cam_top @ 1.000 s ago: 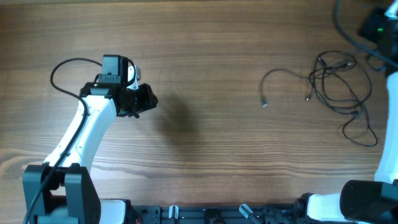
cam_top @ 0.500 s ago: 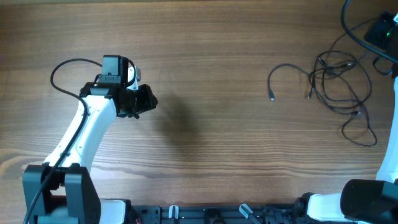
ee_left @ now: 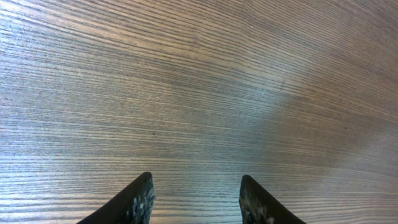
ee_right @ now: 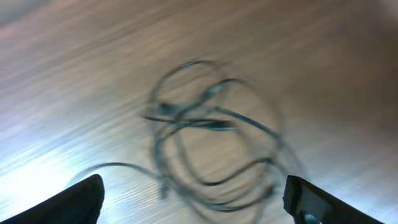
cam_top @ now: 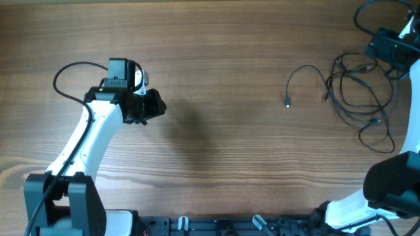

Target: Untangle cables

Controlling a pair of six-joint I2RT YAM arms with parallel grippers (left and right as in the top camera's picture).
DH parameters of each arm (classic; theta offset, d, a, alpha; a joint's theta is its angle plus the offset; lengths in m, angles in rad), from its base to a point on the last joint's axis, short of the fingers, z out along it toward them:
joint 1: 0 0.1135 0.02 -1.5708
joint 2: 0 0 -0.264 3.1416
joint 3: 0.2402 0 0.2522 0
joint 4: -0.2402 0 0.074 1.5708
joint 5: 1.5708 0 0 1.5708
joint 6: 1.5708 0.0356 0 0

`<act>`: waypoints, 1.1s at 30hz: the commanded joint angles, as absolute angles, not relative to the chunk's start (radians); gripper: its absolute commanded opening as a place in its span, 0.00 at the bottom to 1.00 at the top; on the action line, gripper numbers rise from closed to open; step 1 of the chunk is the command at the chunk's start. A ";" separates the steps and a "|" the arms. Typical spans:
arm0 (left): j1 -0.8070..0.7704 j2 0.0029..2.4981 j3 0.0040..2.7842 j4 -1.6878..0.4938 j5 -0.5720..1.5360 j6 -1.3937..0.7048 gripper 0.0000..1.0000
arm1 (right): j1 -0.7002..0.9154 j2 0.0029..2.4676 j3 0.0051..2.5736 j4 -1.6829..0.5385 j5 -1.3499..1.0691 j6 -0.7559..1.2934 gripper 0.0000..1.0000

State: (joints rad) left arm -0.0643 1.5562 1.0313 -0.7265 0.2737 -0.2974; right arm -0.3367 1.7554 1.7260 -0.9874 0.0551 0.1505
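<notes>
- Several thin black cables (cam_top: 357,92) lie looped together on the table's (cam_top: 216,52) right side, one plug end (cam_top: 287,102) trailing leftward.
- Right gripper (ee_right: 193,190), fingers wide, hovers above the cables, apparently lining up a pick.
- Left gripper (ee_left: 196,186), fingers apart and empty, hangs well apart, likely in reserve.
- No brand or legible writing appears.

I watch the table (cam_top: 223,39) from straight overhead, my left wrist camera faces down past the left gripper (ee_left: 196,202), close onto the wood grain, my right wrist view, blurred, looks from higher onto the cables (ee_right: 199,121), shared with overhead
</notes>
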 commanded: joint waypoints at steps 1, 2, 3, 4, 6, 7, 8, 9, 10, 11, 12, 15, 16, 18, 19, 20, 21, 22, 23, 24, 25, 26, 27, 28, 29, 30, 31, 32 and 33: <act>-0.060 1.539 1.032 -0.727 0.268 -0.303 0.46 | -0.329 1.758 1.739 -0.992 -0.243 0.130 0.89; -0.060 1.539 1.032 -0.727 0.268 -0.303 0.46 | -0.318 1.758 1.739 -1.003 -0.318 0.130 0.87; -0.060 1.539 1.032 -0.727 0.268 -0.303 0.46 | -0.308 1.758 1.739 -1.014 -0.343 0.129 0.86; -0.060 1.539 1.032 -0.727 0.268 -0.303 0.46 | -0.294 1.758 1.739 -1.035 -0.346 0.129 0.86; -0.060 1.539 1.032 -0.727 0.268 -0.303 0.46 | -0.262 1.761 1.739 -1.079 -0.344 0.084 0.86; -0.060 1.539 1.032 -0.727 0.268 -0.303 0.46 | -0.247 1.762 1.734 -1.096 -0.340 0.057 0.86; -0.060 1.539 1.032 -0.727 0.268 -0.303 0.46 | -0.219 1.764 1.710 -1.112 -0.314 0.051 0.85; -0.060 1.539 1.032 -0.727 0.268 -0.303 0.46 | -0.205 1.764 1.691 -1.116 -0.297 0.056 0.82; -0.060 1.539 1.032 -0.727 0.268 -0.303 0.46 | -0.191 1.764 1.668 -1.116 -0.290 0.056 0.80; -0.060 1.539 1.032 -0.727 0.268 -0.303 0.46 | -0.179 1.764 1.646 -1.113 -0.288 0.061 0.80; -0.060 1.539 1.032 -0.727 0.268 -0.303 0.46 | -0.159 1.764 1.601 -1.100 -0.288 0.093 0.79; -0.060 1.539 1.032 -0.727 0.268 -0.303 0.46 | -0.105 1.764 1.438 -0.947 -0.285 0.212 0.77; -0.060 1.539 1.032 -0.727 0.268 -0.303 0.46 | -0.090 1.764 1.386 -0.888 -0.285 0.247 0.75; -0.060 1.539 1.032 -0.727 0.269 -0.303 0.46 | -0.063 1.764 1.294 -0.762 -0.285 0.300 0.73; -0.060 1.539 1.032 -0.727 0.269 -0.303 0.46 | -0.052 1.764 1.257 -0.704 -0.284 0.323 0.71; -0.060 1.539 1.032 -0.727 0.269 -0.303 0.46 | -0.031 1.764 1.198 -0.604 -0.261 0.388 0.68; -0.060 1.539 1.032 -0.727 0.269 -0.303 0.46 | -0.022 1.764 1.171 -0.563 -0.233 0.426 0.66; -0.060 1.539 1.032 -0.727 0.269 -0.303 0.46 | -0.012 1.764 1.145 -0.522 -0.199 0.476 0.65; -0.060 1.539 1.032 -0.727 0.271 -0.303 0.46 | -0.004 1.764 1.124 -0.483 -0.186 0.503 0.65; -0.060 1.539 1.032 -0.727 0.272 -0.303 0.46 | 0.004 1.764 1.105 -0.443 -0.184 0.510 0.64; -0.060 1.539 1.032 -0.727 0.272 -0.303 0.46 | 0.010 1.764 1.090 -0.407 -0.183 0.525 0.63; -0.060 1.539 1.032 -0.728 0.272 -0.303 0.46 | 0.017 1.766 1.079 -0.375 -0.179 0.528 0.58; -0.060 1.539 1.032 -0.727 0.272 -0.303 0.46 | 0.024 1.766 1.073 -0.353 -0.179 0.528 0.49; -0.060 1.539 1.032 -0.728 0.272 -0.303 0.46 | 0.029 1.766 1.071 -0.341 -0.179 0.535 0.38; -0.060 1.539 1.032 -0.728 0.272 -0.303 0.45 | 0.031 1.766 1.071 -0.334 -0.179 0.535 0.28; -0.060 1.539 1.032 -0.730 0.272 -0.303 0.46 | 0.031 1.766 1.071 -0.329 -0.179 0.535 0.19; -0.060 1.539 1.032 -0.731 0.272 -0.303 0.46 | 0.031 1.766 1.071 -0.328 -0.179 0.534 0.12; -0.060 1.539 1.032 -0.733 0.272 -0.303 0.45 | 0.031 1.766 1.071 -0.329 -0.179 0.533 0.06; -0.060 1.539 1.032 -0.735 0.272 -0.303 0.45 | 0.027 1.765 1.072 -0.329 -0.179 0.533 0.04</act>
State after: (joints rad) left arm -0.0643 1.5555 1.0313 -0.7303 0.2741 -0.2974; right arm 0.0277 1.7573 1.0828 -0.3336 -0.1974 0.5209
